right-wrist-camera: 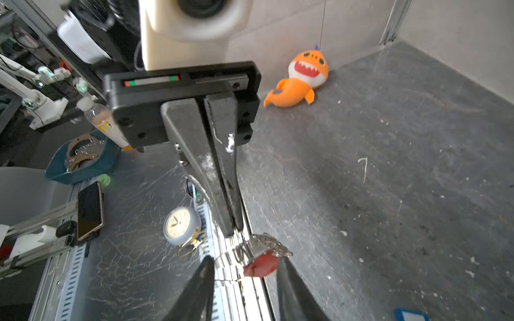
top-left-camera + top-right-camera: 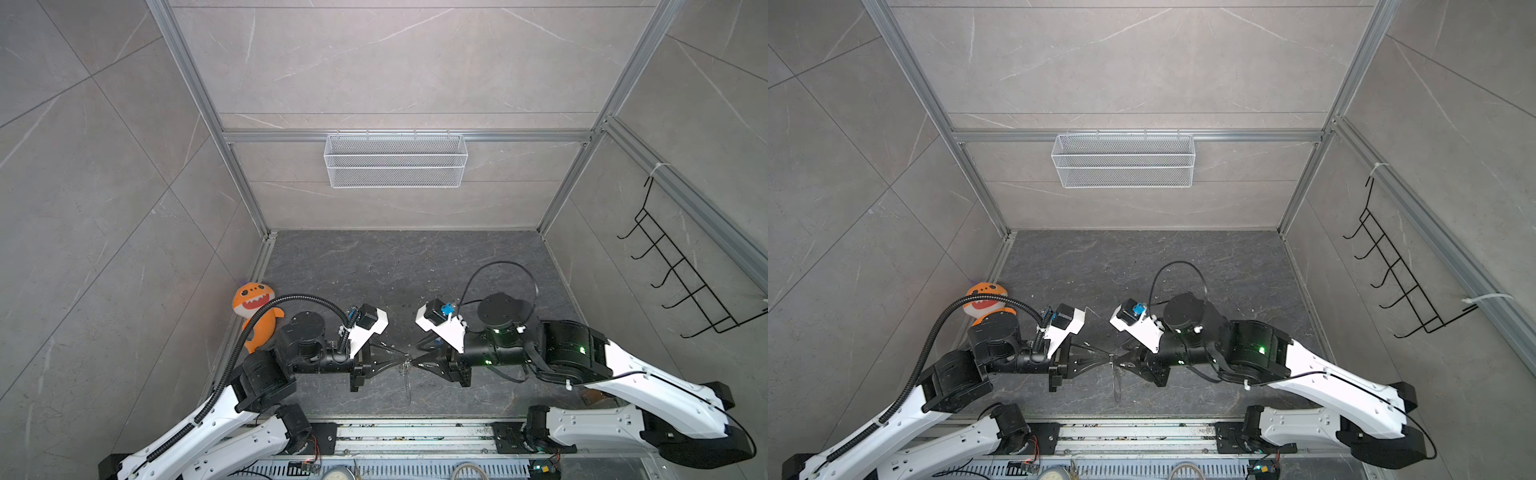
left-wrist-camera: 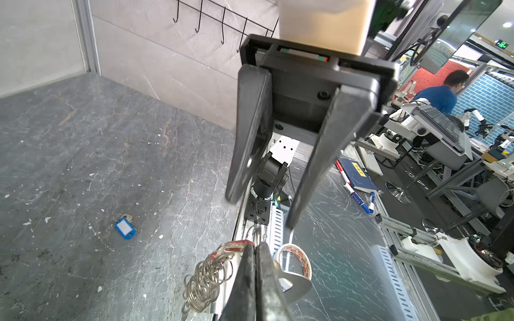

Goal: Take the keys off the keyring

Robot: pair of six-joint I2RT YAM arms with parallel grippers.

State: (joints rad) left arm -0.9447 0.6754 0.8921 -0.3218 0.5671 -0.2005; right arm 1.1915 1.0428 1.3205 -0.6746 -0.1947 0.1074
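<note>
Left wrist view: left tool [image 3: 255, 248] pinched tight on the keyring [image 3: 205, 278] — right tool [image 3: 261, 210] spread apart.

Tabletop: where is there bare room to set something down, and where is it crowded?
Bare: the broad stretch of tabletop from the back wall forward, right of the plush toy. Crowded: the front middle, where the left gripper and right gripper meet at the keyring; a blue-tagged key lies nearby.
</note>
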